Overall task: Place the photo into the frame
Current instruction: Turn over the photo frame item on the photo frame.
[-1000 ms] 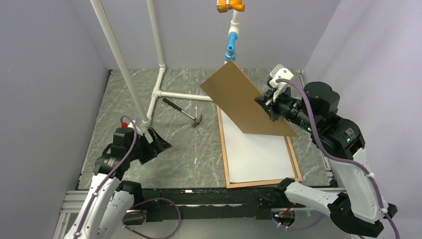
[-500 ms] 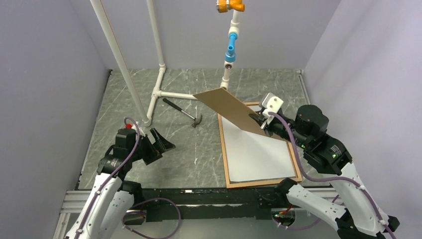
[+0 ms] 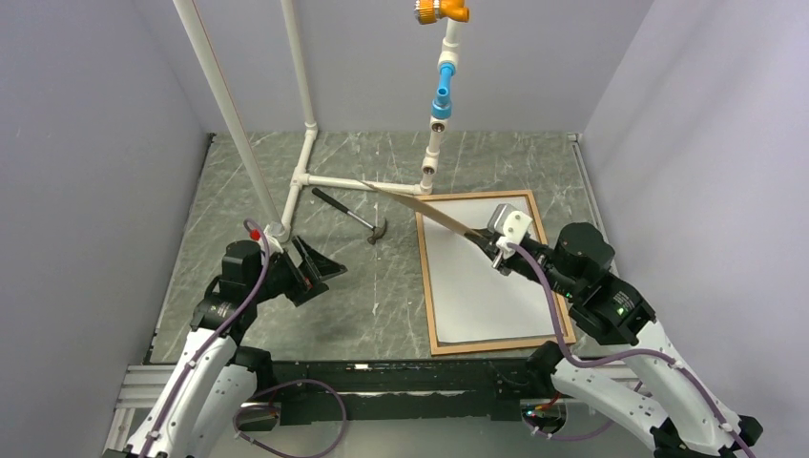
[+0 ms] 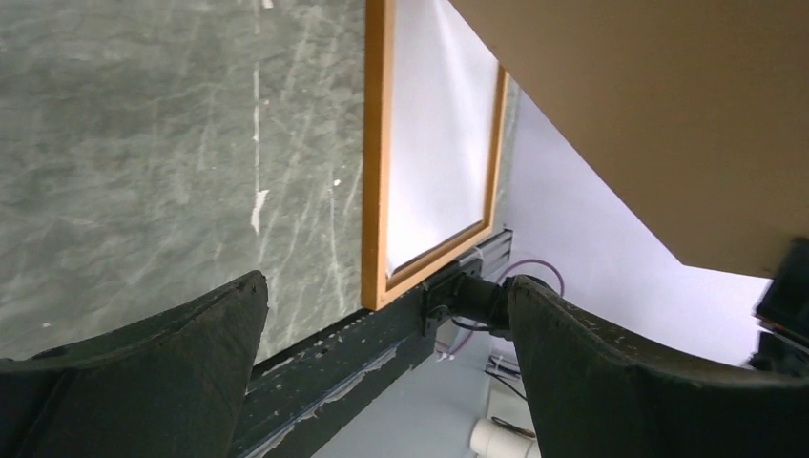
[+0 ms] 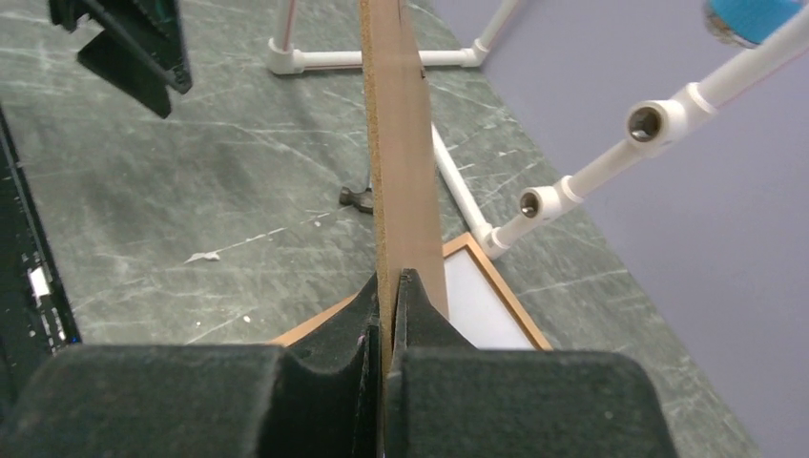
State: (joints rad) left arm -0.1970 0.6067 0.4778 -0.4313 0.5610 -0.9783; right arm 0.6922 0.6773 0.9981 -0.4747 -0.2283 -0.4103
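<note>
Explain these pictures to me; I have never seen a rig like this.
Two robot arms are bolted at the near edge of a grey table. One picture looks down from above and behind them; the other two come from cameras on the wrists. On the table lie a wooden frame with the photo inside it, white back up, and a hammer; a white pipe stand stands behind. The right end effector is shut on a brown backing board, held tilted above the frame. The left end effector is open and empty.
</note>
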